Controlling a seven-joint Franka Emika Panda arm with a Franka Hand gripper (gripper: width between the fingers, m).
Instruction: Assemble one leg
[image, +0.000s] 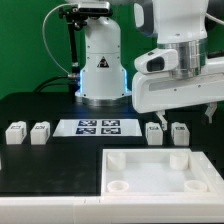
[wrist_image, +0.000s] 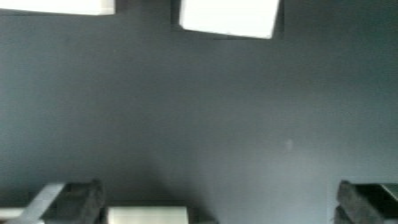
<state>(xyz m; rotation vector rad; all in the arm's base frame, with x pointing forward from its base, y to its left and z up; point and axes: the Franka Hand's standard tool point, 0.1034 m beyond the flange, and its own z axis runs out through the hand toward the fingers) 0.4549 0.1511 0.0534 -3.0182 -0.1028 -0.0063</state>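
Four legs lie in a row on the black table (image: 30, 108), in two pairs. On the exterior view's left are the outer left leg (image: 15, 133) and the inner left leg (image: 40, 131). On its right are the inner right leg (image: 154, 131) and the outer right leg (image: 179, 132). Each is a small chunky white block with dark square tags on its top and one side face; the pattern is too small to read. The marker board (image: 100, 127) lies flat between the pairs.

The white arm enters from the exterior view's upper right with its wrist pointing down. The gripper (image: 180, 114) hangs above the right pair, clear of both legs. The jaws are spread wide and hold nothing. In the wrist view the gripper (wrist_image: 222, 205) shows dark fingers (wrist_image: 63, 203) at opposite edges, with bare table between them. A white piece (wrist_image: 148, 214) sits just beside one finger; I cannot tell which part it is. The arm's base (image: 100, 65) stands far centre.

A large white panel (image: 145, 172) lies flat at near right. It has a raised rim and round sockets (image: 120, 158) at its corners, opening upward.
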